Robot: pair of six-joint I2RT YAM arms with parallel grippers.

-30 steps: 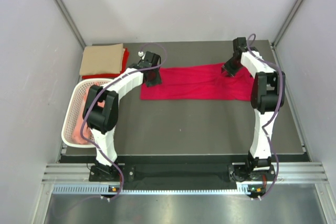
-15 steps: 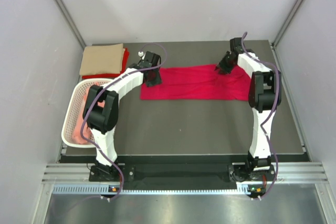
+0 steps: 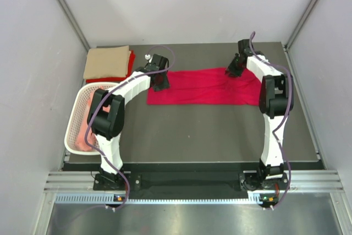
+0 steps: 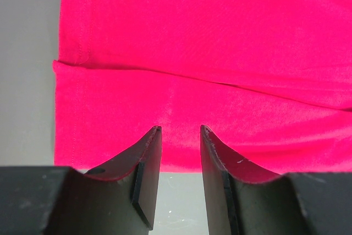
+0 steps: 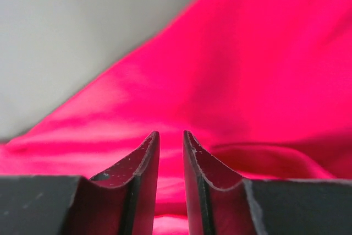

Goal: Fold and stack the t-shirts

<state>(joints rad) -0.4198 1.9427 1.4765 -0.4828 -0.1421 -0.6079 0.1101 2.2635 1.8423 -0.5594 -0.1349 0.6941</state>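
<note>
Pale grey walls (image 3: 192, 4), dark tabletop (image 3: 209, 130)

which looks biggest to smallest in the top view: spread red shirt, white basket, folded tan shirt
1. spread red shirt
2. white basket, though the left arm hides part of it
3. folded tan shirt, clearly smallest

We see the shirt (image 3: 203, 87) spread across the table's (image 3: 209, 130) far half, the left gripper (image 3: 160, 82) over its left end, the right gripper (image 3: 234, 71) at its far right edge. A stack (image 3: 107, 63) lies in the far left corner, the basket (image 3: 74, 125) just before it.
</note>
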